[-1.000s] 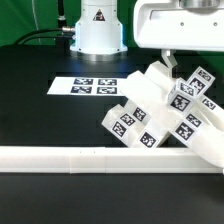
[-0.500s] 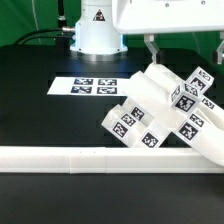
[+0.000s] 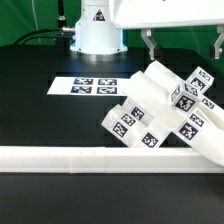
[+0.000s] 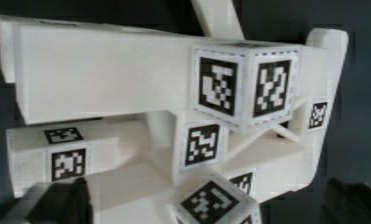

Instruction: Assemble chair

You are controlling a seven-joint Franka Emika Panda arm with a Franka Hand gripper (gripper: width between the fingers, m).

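On the black table, toward the exterior view's right, the partly built chair [image 3: 165,110] lies tilted, its lower edge resting against the long white border rail [image 3: 70,157] that runs across the front. The assembly consists of a flat slab with square posts and bars projecting from it, some faces carrying small black-and-white tags; the wrist view shows one tagged post end [image 4: 244,85] close below the camera. The marker board [image 3: 88,87] lies flat on the table, just beside the chair on the exterior view's left. The gripper [image 3: 183,42] hangs above the chair with its fingers spread wide and holds nothing; a gap separates the fingertips from the topmost post. Judged by appearance, the parts are rigid moulded plastic, light for their bulk, smooth and therefore somewhat slippery, but not fragile. The square posts offer flat parallel faces suited to a two-finger grasp; the broad slab looks too wide for the jaws except across its thin edge.
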